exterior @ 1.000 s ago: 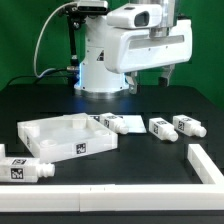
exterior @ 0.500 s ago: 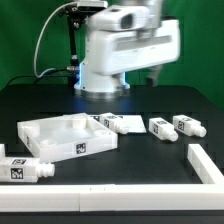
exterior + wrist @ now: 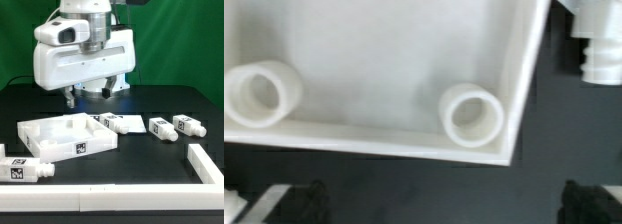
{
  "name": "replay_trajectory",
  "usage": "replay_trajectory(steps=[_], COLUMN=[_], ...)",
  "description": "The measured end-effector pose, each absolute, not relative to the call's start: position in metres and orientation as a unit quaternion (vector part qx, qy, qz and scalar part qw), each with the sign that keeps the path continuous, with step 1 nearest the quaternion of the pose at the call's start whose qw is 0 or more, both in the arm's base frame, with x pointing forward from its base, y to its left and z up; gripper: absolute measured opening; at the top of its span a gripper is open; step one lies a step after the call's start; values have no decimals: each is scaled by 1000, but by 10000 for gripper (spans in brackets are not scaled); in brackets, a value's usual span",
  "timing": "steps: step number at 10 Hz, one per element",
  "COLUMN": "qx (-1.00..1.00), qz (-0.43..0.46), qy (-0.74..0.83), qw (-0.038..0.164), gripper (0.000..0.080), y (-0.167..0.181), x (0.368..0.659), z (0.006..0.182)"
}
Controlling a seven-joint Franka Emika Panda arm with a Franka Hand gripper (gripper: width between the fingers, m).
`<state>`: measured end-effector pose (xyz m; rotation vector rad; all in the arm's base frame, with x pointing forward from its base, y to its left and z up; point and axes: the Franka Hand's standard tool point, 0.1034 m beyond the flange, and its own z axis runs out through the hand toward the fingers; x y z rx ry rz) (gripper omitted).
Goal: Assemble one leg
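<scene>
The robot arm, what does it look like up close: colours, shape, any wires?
The arm is glossy white with rounded shells and dark joints. Its gripper is a wide white box with two short grey fingers underneath. A thin black cable loops behind it. No markings are legible.

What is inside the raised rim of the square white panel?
Two raised round sockets stand on the floor of the panel, near one wall. Nothing loose shows beside them. In the exterior view, the near wall hides part of the floor.
</scene>
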<state>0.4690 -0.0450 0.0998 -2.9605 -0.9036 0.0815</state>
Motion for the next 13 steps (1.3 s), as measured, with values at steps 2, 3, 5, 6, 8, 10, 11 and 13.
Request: replay_trajectory(steps=[2, 3, 5, 6, 8, 10, 11, 13], qx=[-956, -955, -960, -957, -946, -947, -947, -947], qz=[28, 29, 35, 23, 23, 23, 23, 24], qy=[-291, -295, -276, -288, -324, -321, -321, -321], qw=[23, 24, 19, 8, 9, 8, 9, 9], gripper=[649, 649, 649, 649, 649, 649, 649, 649], y=[-46, -50, -100, -126, -160, -158, -158, -158], x=[469, 468, 469, 471, 473, 474, 473, 473], z=[98, 97, 85, 75, 54, 54, 54, 54])
